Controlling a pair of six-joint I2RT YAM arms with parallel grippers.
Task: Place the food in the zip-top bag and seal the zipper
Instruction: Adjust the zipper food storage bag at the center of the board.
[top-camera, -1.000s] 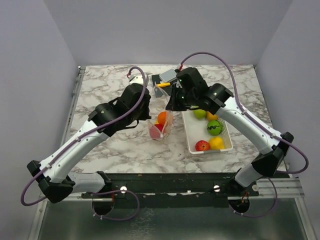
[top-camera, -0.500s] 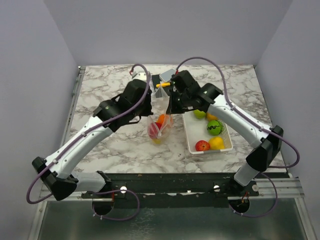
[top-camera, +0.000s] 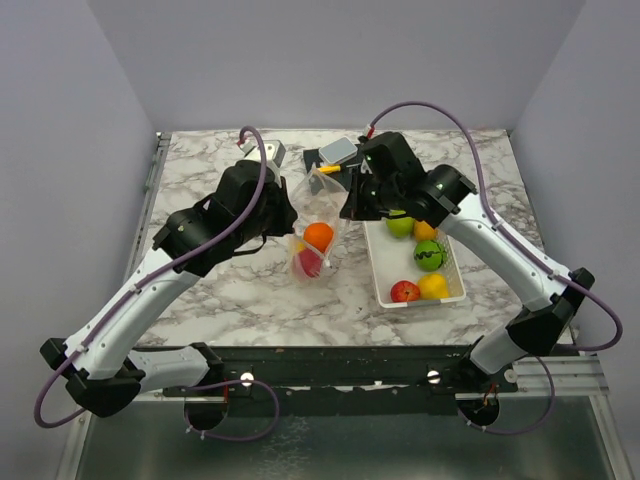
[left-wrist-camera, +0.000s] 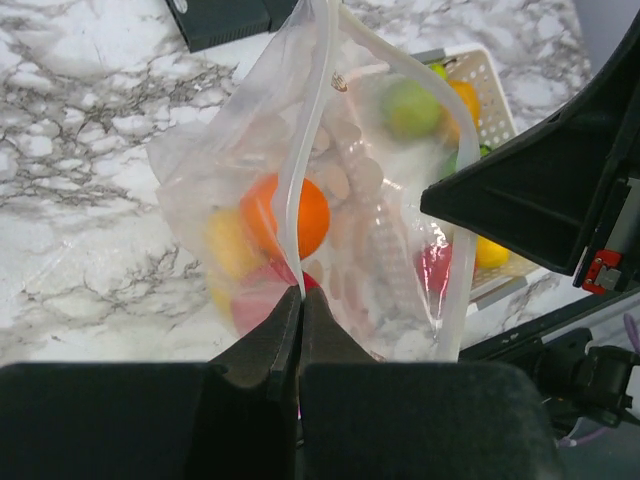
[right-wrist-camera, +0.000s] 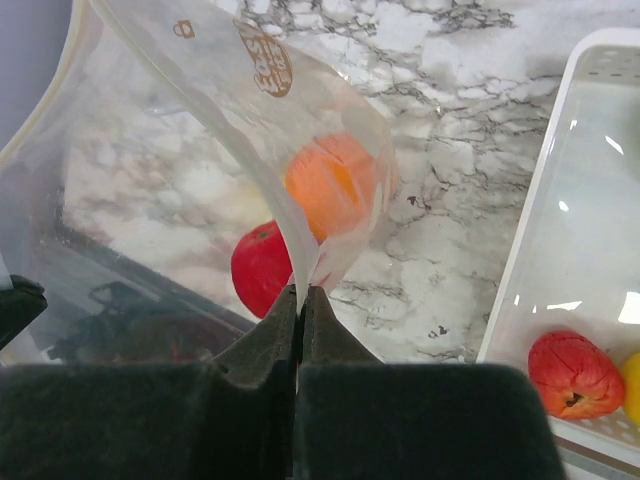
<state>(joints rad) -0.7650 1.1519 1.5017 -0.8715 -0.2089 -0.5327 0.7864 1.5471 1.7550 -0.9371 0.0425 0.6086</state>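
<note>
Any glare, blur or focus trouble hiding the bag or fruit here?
Top external: even light, sharp; zip-top bag small but legible. Left wrist: left gripper dark and soft up close; the bag's film hazes the food inside. Right wrist: glints on the white basket; right gripper out of focus.
</note>
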